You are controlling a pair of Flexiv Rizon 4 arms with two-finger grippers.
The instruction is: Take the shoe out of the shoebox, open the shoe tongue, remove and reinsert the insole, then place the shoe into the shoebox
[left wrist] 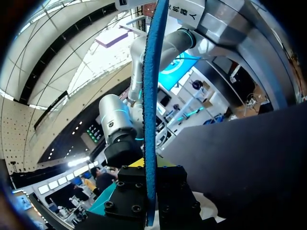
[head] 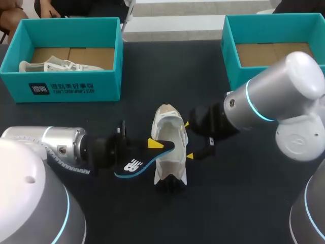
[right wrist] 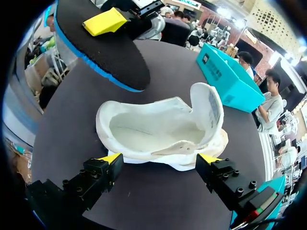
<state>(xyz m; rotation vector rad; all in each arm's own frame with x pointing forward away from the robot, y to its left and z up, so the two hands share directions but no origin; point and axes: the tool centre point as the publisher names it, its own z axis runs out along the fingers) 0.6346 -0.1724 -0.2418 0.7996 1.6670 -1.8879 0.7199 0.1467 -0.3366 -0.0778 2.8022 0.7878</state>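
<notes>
1. Light falls from above, and the dark matte bench (head: 238, 203) is evenly lit.
2. The white fabric shoe (head: 170, 140) is evenly lit and its folds are easy to see.
3. Shiny glare spots sit on the round silver right arm (head: 292, 71) and silver left arm (head: 25, 178).
4. In the left wrist view, the thin blue-edged black insole (left wrist: 149, 96) looks dim against strong light behind it.
</notes>
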